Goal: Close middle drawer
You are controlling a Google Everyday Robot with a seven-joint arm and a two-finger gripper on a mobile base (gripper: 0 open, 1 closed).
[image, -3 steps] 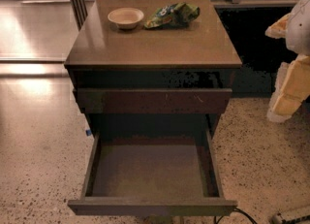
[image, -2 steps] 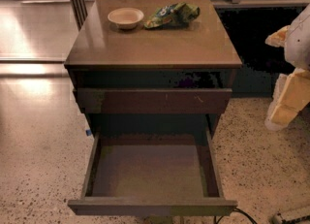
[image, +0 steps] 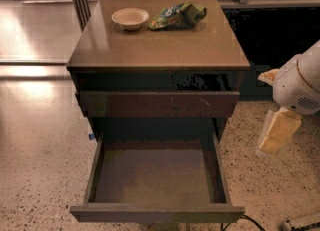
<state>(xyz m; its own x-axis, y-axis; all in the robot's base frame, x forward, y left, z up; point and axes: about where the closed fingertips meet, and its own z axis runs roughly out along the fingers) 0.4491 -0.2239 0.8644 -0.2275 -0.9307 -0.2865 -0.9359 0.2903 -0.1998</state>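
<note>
The middle drawer (image: 155, 175) is a dark brown shallow box, pulled far out toward the camera. Its inside is bare, and its low plain front panel (image: 157, 213) is near the bottom edge. Above it sits a taller drawer front with pale scratch marks (image: 157, 104), nearly flush with the cabinet. My gripper (image: 276, 134) hangs pale yellow below the white arm (image: 300, 85), to the right of the cabinet. It is level with the open drawer's back part, apart from it, and holds nothing that I can see.
The cabinet top (image: 160, 45) carries a small white bowl (image: 130, 18) and a green snack bag (image: 177, 15) at the back. Speckled floor lies on both sides. A dark cable (image: 245, 221) and a pale object (image: 302, 222) lie at the bottom right.
The arm and gripper have moved down and a little left, closer to the cabinet's right side. The drawers, bowl and bag have not moved.
</note>
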